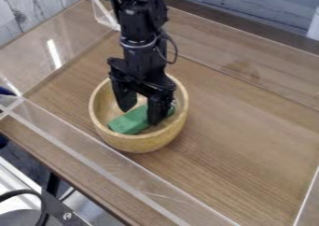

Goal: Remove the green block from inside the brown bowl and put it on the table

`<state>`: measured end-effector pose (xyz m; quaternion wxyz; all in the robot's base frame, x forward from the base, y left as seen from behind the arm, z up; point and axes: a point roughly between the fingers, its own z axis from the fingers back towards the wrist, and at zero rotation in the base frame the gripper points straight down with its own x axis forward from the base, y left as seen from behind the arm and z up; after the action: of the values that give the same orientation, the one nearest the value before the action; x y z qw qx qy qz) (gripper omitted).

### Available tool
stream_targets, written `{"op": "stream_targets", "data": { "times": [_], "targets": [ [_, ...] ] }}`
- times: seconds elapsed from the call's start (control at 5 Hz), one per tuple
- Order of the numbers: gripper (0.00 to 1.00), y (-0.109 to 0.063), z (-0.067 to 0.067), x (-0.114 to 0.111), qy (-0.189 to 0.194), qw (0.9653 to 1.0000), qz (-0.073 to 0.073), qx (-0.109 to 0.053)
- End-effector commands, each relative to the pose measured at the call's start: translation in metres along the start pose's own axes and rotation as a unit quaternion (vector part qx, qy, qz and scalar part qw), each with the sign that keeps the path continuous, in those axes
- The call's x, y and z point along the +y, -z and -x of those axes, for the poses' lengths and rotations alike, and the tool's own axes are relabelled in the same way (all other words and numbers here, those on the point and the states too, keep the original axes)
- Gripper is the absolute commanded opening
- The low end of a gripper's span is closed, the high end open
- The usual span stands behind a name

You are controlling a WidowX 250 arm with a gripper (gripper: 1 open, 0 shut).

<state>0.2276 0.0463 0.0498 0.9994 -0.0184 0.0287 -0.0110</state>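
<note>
The tool (141, 105) hangs straight down inside the brown bowl (170, 133), jaws spread wide and empty, straddling the green block (126, 123), which lies on the bowl floor, long axis running lower-left to upper-right

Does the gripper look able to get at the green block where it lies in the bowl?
Probably yes. The gripper hangs inside the bowl with its jaws open, pointing down, directly over the green block. Nothing lies between them, though the near wall of the bowl stands close to the block.
</note>
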Motion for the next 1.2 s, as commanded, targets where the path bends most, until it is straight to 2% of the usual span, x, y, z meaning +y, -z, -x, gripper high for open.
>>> {"op": "stream_targets", "data": {
  "times": [0.0, 1.0],
  "targets": [
    [1.0, -0.0107, -0.0119, 0.007, -0.006, 0.9996, -0.009, -0.025],
    [1.0, -0.0091, -0.0145, 0.0085, -0.012, 0.9996, -0.006, -0.026]
  ]
}}
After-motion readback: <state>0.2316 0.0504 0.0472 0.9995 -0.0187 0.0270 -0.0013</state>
